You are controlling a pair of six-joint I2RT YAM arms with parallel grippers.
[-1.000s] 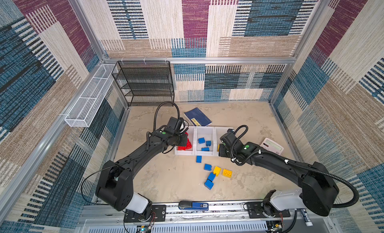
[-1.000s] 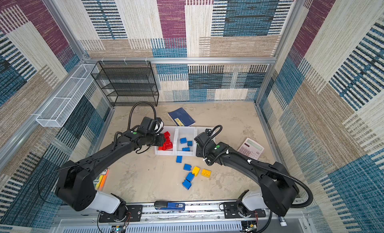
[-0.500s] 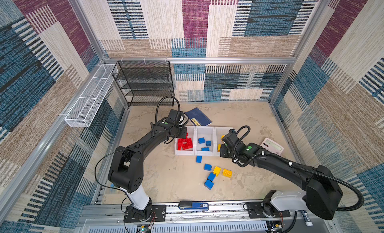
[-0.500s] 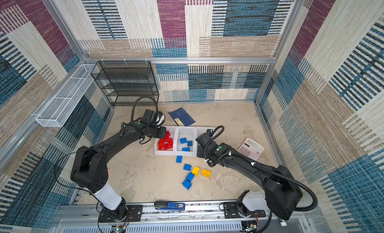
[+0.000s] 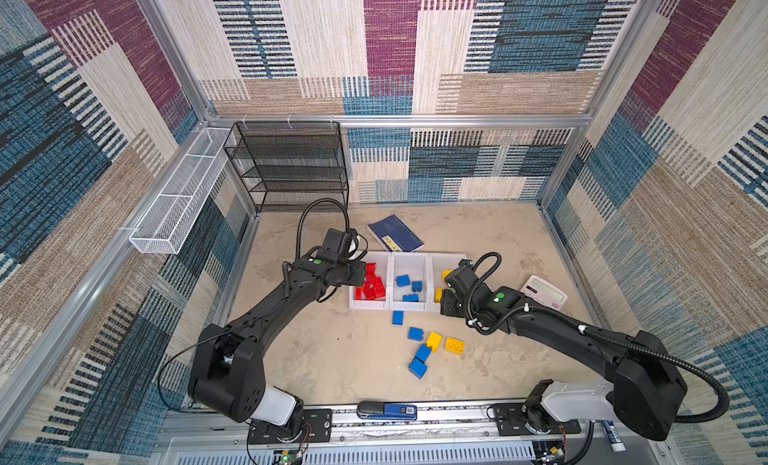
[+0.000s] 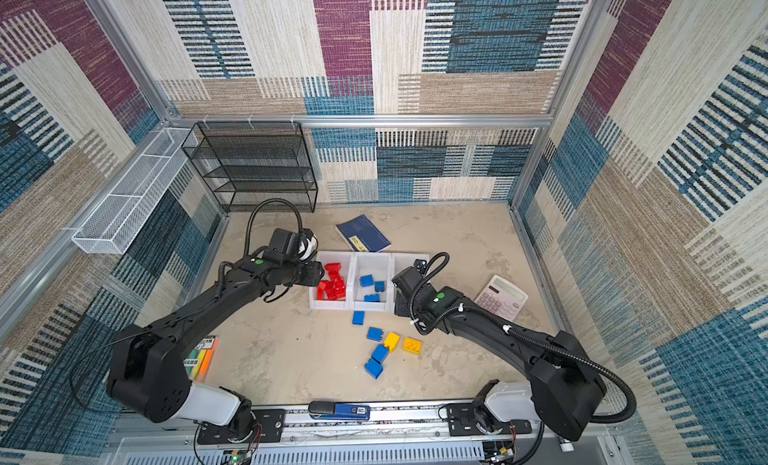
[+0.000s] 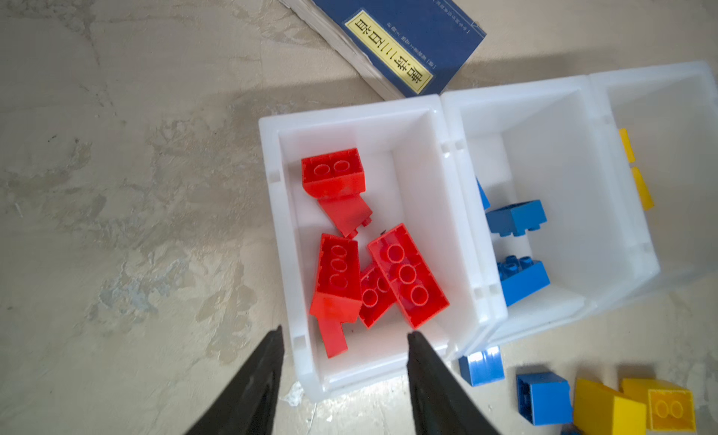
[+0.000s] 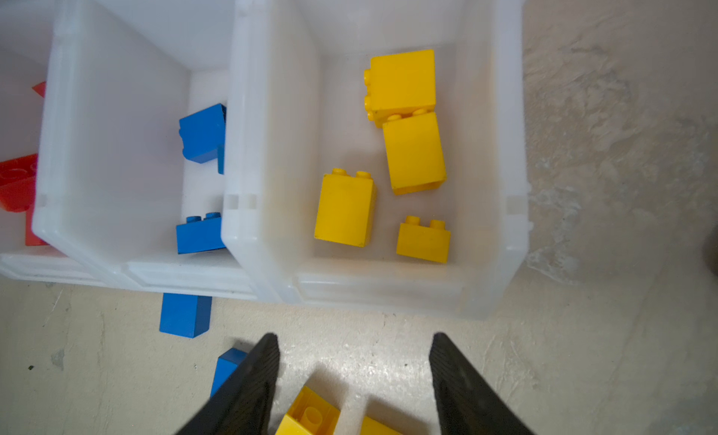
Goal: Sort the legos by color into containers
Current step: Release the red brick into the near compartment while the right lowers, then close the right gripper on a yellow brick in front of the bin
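Three white containers stand joined in a row (image 5: 390, 276). The left one holds red legos (image 7: 342, 258), the middle one blue legos (image 7: 518, 250), the right one yellow legos (image 8: 408, 153). Several blue legos (image 5: 417, 350) and two yellow legos (image 5: 444, 343) lie loose on the table in front. My left gripper (image 7: 344, 334) is open and holds nothing; its fingers straddle the red container's near left corner. My right gripper (image 8: 353, 336) is open and holds nothing. It hangs over the table just in front of the yellow container, above a loose yellow lego (image 8: 311, 413).
A blue book (image 5: 395, 233) lies behind the containers and a calculator (image 5: 544, 292) to their right. A blue-and-black stapler (image 5: 388, 411) sits at the front rail. A black mesh rack (image 5: 291, 164) and a white wire basket (image 5: 178, 197) stand at the back left. Highlighters (image 6: 199, 357) lie under the left arm.
My left gripper has opened and shifted back toward the red container's left edge, and its arm has swung. My right gripper has opened slightly wider and hardly moved.
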